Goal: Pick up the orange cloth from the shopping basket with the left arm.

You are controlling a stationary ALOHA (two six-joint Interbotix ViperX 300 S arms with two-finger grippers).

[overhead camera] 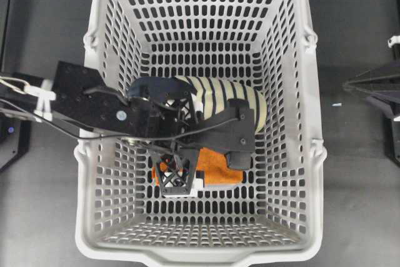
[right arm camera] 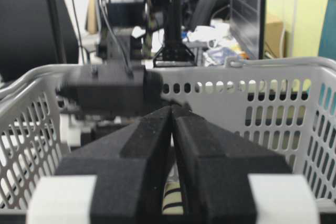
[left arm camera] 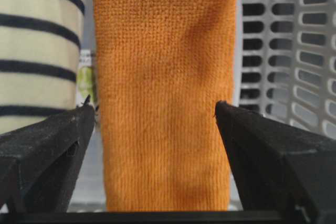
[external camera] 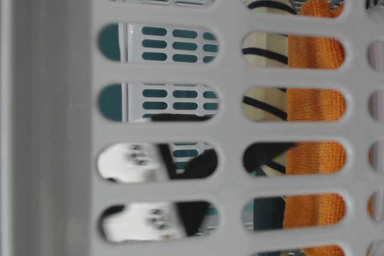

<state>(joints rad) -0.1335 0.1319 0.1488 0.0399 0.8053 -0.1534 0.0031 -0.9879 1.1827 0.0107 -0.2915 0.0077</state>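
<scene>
Below, dark grey table (overhead camera: 44,217) under shopping basket (overhead camera: 312,173); left gripper (left arm camera: 157,114) spread astride orange cloth (left arm camera: 165,87), right gripper (right arm camera: 172,116) clenched empty.

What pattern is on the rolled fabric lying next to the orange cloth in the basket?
Cream with dark navy stripes; the left wrist view shows it best.

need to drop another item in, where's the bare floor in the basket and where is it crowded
Bare slotted floor of the shopping basket lies along the near wall below the orange cloth, along the far wall above the striped cloth, and down the right wall. The middle is crowded: both cloths, with the left arm and its open hand over them.
</scene>
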